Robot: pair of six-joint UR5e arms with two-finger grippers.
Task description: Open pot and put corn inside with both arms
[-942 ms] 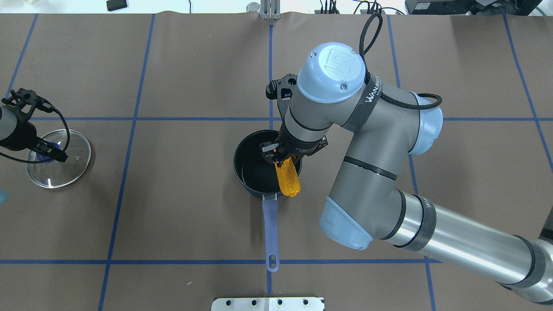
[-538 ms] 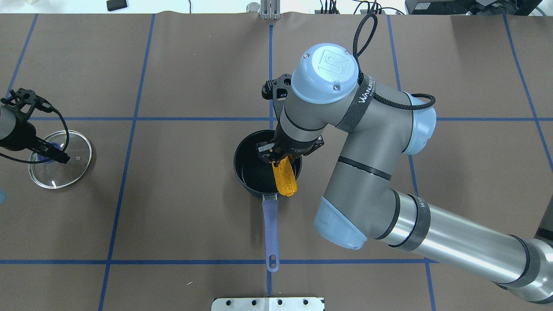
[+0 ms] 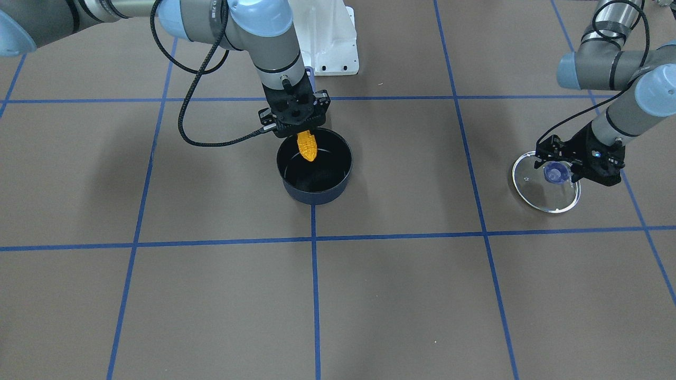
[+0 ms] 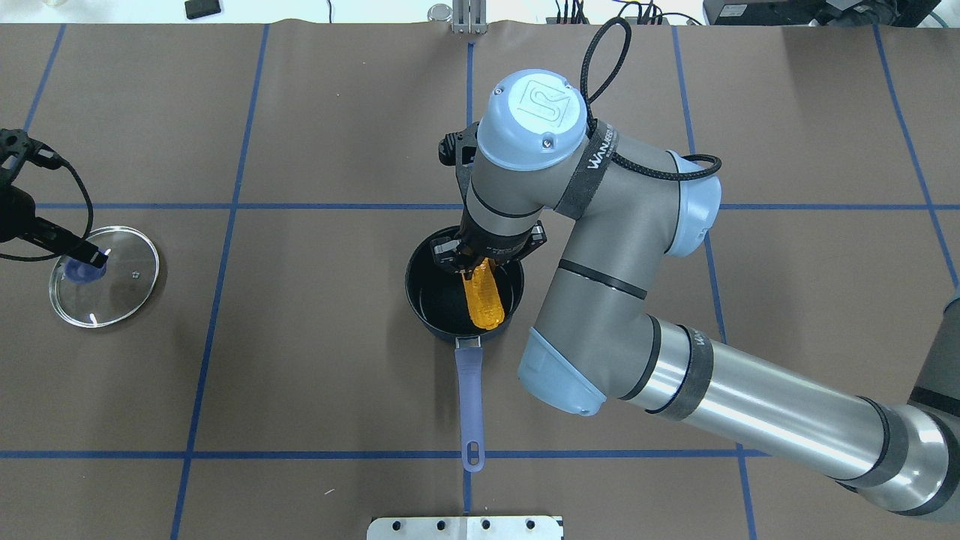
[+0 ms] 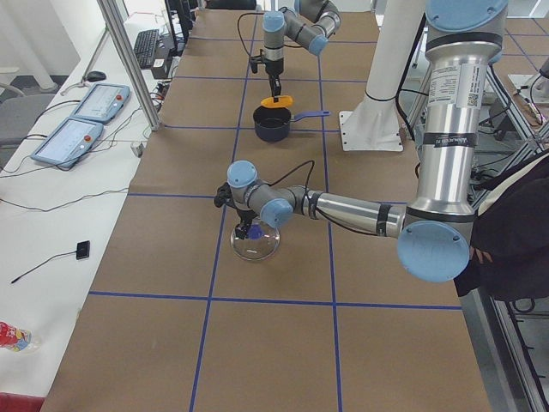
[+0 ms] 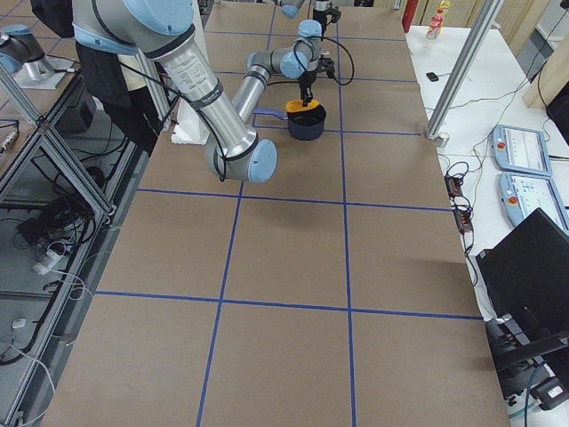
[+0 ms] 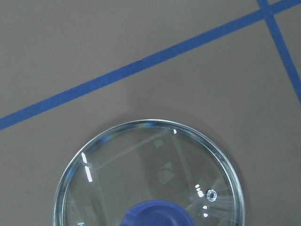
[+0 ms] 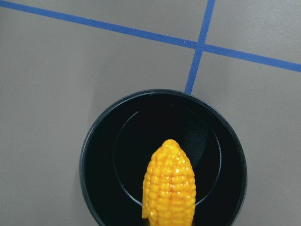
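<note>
The dark navy pot (image 4: 439, 304) stands open at mid-table, its periwinkle handle (image 4: 470, 397) pointing toward the robot. My right gripper (image 4: 469, 266) is shut on the orange-yellow corn (image 4: 482, 300) and holds it over the pot's black inside (image 8: 127, 155), tip hanging forward (image 8: 170, 186). The front view shows the corn (image 3: 307, 146) just above the pot (image 3: 314, 192), under the right gripper (image 3: 300, 131). The glass lid (image 4: 116, 292) lies flat on the table at far left. My left gripper (image 3: 561, 167) is open, its fingers just above the blue knob (image 3: 554, 172).
Blue tape lines grid the brown table cover. A white mounting plate (image 4: 465, 527) sits at the near edge behind the pot handle. The right arm's elbow (image 4: 562, 375) hangs over the table right of the handle. Cables and small devices lie past the far edge.
My right arm has shifted left, carrying the corn further in over the pot's inside. My left arm has risen; the lid stays on the table.
</note>
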